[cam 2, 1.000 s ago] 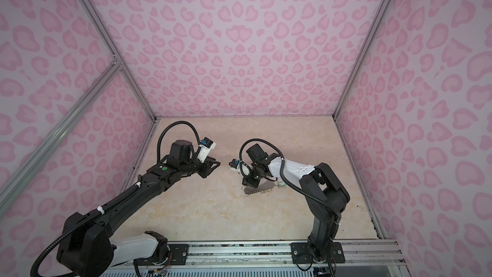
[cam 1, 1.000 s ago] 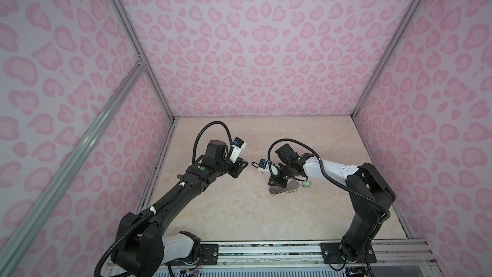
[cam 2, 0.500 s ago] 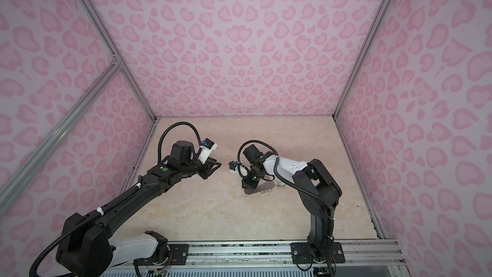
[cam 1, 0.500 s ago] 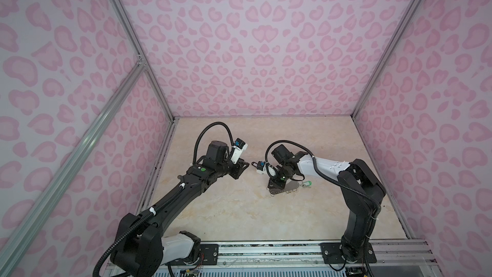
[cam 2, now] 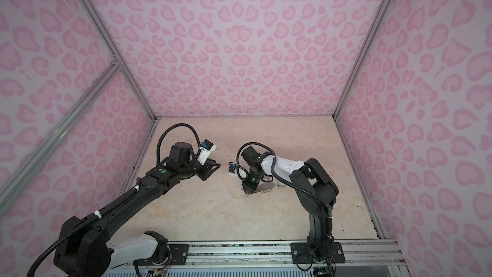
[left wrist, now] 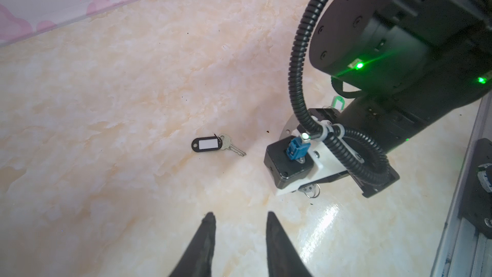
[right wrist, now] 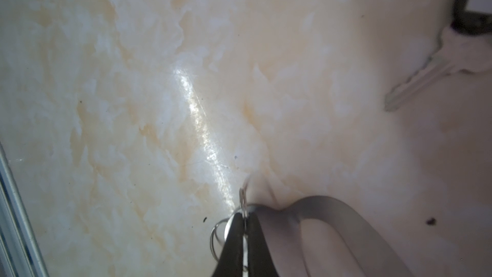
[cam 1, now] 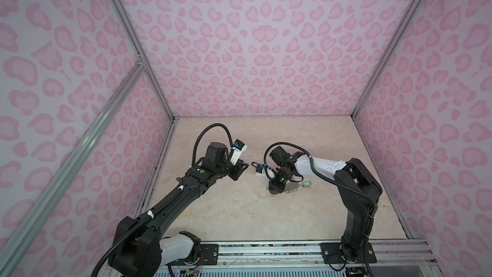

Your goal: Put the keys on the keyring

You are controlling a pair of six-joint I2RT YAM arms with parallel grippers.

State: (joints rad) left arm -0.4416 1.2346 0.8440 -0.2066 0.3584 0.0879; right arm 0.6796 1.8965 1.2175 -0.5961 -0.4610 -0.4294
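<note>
The enclosure has pink leopard-print walls (cam 1: 253, 49) and a cream marble-pattern tabletop (cam 1: 239, 209).

1. Left gripper (left wrist: 240, 215): held above the tabletop with its black fingers partly apart. Nothing lies between them. In both top views it stands left of centre, facing the right arm.

2. Right gripper (right wrist: 245, 217): lowered to the tabletop. Its fingertips are closed together on a thin metal split ring (right wrist: 242, 201) at the edge of the flat grey D-shaped keyring plate (right wrist: 319, 203). A second split ring (right wrist: 217, 233) sits just beside the fingers.

3. Keyring plate: lies flat on the tabletop under the right gripper, right of centre in a top view (cam 1: 291, 188).

4. Small metal key with black oblong plastic tag (left wrist: 206, 144): lies flat on the tabletop between the two grippers, apart from the plate. It is not on any of the plate's rings.

5. Small metal key with bright green oblong plastic tag (cam 1: 307, 183): lies just beside the plate's end farthest from the right gripper. The views do not show whether it is attached.
</note>
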